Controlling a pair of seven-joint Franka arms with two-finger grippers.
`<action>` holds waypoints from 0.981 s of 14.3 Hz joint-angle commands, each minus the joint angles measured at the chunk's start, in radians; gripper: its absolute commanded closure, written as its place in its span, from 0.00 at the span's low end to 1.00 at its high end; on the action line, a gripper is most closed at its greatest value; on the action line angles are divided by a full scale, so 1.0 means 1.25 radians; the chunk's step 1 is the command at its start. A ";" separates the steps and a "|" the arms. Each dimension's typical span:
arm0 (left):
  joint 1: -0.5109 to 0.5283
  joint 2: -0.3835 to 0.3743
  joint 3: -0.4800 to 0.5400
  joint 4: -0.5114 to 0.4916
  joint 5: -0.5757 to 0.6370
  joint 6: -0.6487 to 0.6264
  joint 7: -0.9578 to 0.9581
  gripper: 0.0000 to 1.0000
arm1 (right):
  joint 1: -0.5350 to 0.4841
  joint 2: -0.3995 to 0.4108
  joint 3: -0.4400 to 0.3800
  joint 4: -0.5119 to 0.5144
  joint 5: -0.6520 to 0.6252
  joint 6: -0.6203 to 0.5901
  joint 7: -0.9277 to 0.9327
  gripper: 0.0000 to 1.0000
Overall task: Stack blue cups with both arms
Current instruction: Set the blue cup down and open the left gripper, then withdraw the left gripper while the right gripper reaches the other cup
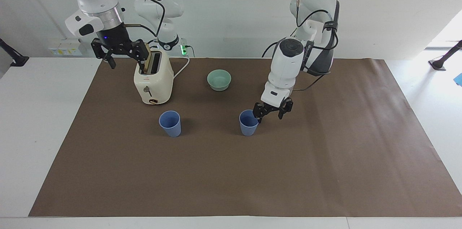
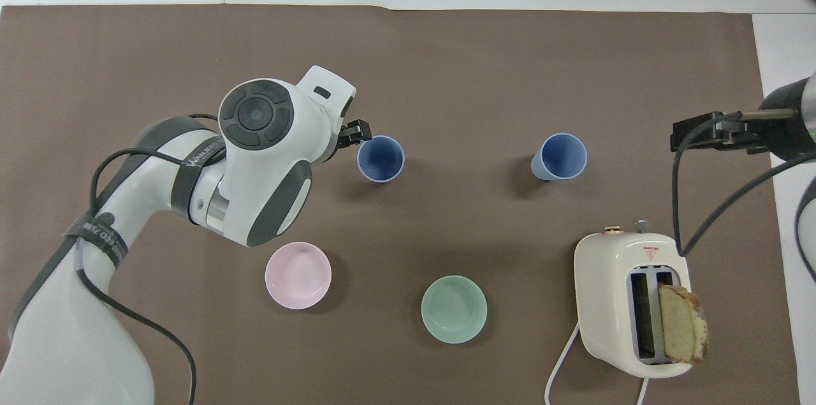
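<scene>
We count two small periwinkle-blue tapered plastic cups, one [image 1: 169, 123] toward the right arm's end and one [image 1: 248, 122] nearer the middle. There are two shallow bowls, one green [image 2: 454, 309] and one pink [image 2: 298, 275]; one cream two-slot toaster [image 2: 628, 301]; and what looks like a single bread slice [image 2: 683, 332] in it.

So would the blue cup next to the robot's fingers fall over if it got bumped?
Probably. That blue cup stands upright on its narrow end with the wide mouth up, so it looks tippy. It seems empty, thin plastic, likely light. On its side it might roll in a curve.
</scene>
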 commanded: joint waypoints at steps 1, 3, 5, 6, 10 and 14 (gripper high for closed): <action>0.059 -0.055 -0.005 -0.011 0.018 -0.075 0.091 0.00 | -0.014 -0.017 0.001 -0.046 0.030 0.037 -0.008 0.00; 0.113 -0.095 -0.006 -0.020 0.015 -0.117 0.169 0.00 | -0.014 -0.016 0.001 -0.096 0.030 0.086 -0.007 0.00; 0.174 -0.132 -0.009 -0.020 0.007 -0.175 0.271 0.00 | -0.015 0.001 0.000 -0.138 0.031 0.145 -0.013 0.00; 0.198 -0.145 -0.007 -0.020 0.006 -0.198 0.319 0.00 | -0.015 0.012 0.001 -0.154 0.030 0.175 -0.012 0.00; 0.309 -0.199 -0.006 -0.019 -0.037 -0.288 0.525 0.00 | -0.012 0.067 0.001 -0.235 0.030 0.249 -0.002 0.00; 0.332 -0.247 -0.005 0.039 -0.037 -0.405 0.586 0.00 | 0.001 0.124 0.002 -0.294 0.030 0.393 0.003 0.00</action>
